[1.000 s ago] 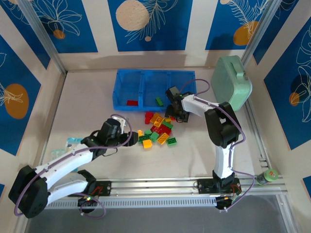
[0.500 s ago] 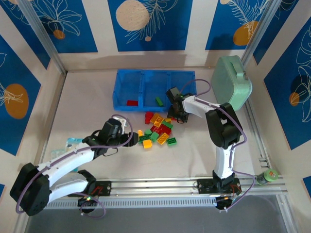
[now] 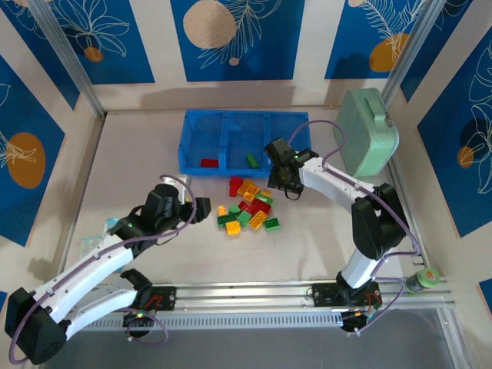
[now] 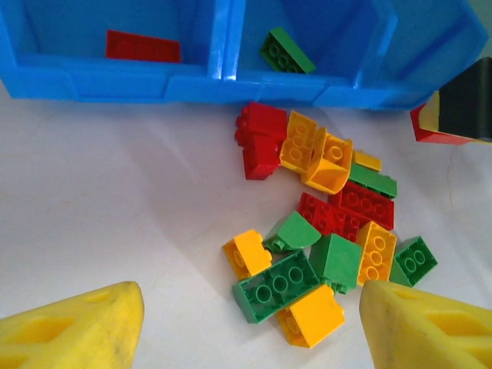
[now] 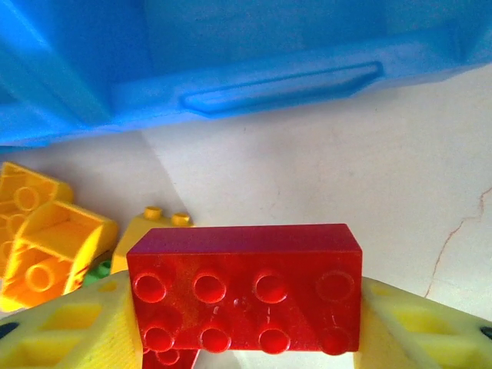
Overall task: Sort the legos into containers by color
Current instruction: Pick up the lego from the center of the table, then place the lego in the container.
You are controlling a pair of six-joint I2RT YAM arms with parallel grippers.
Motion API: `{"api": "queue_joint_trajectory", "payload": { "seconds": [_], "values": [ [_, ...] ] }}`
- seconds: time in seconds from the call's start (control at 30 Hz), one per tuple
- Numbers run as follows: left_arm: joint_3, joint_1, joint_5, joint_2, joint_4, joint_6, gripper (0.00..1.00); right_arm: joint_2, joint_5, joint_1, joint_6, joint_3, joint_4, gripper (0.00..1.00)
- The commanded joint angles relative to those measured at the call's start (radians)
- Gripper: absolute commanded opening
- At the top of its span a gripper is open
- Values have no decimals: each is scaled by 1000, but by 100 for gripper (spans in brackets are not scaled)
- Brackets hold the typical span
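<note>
On the left side of the table, the left gripper (image 3: 198,209) stands wide and empty. Its yellow fingers (image 4: 77,327) splay either side of the loose legos (image 3: 247,206) just ahead of it (a jumble of red, green and orange-yellow, several touching). Beyond the pile from this hand sits the blue tray (image 3: 184,150), with a flat red brick (image 3: 209,163) in its left compartment and a green brick (image 3: 252,160) in the middle one.

Right of the pile, the right gripper (image 3: 288,183) holds a red two-by-four brick (image 5: 244,288), studs toward the wrist camera, long axis running from one pad to the other. The tray's near wall is just ahead of this hand, seemingly toward its right-hand end. The red compartment lies well off to the hand's left, past the green one, so the carry likely goes leftward over the low walls. The left arm is nearer that compartment and should be kept clear of. The mint green case (image 3: 369,131) stands off to this hand's right, out of the way.
</note>
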Motion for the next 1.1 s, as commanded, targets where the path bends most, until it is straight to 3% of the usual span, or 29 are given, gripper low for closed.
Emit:
{"api": "queue_joint_trajectory", "payload": {
  "seconds": [0.0, 0.23, 0.4, 0.7, 0.97, 1.07],
  "values": [
    [37, 23, -37, 7, -45, 8, 75, -28, 1, 37, -35, 59, -29, 58],
    [-11, 152, 61, 2, 42, -96, 75, -5, -80, 103, -126, 160, 46, 58],
    [-103, 233, 130, -31, 73, -176, 75, 119, -144, 145, -206, 358, 58, 58],
    [-163, 232, 103, -127, -43, -153, 74, 472, -267, 169, -290, 853, -16, 58],
    [-174, 231, 124, -157, -107, -136, 74, 816, -283, 165, -305, 1350, -163, 58],
    [-178, 231, 137, -169, -112, -139, 74, 875, -269, 160, -308, 1420, -158, 58]
  ]
}}
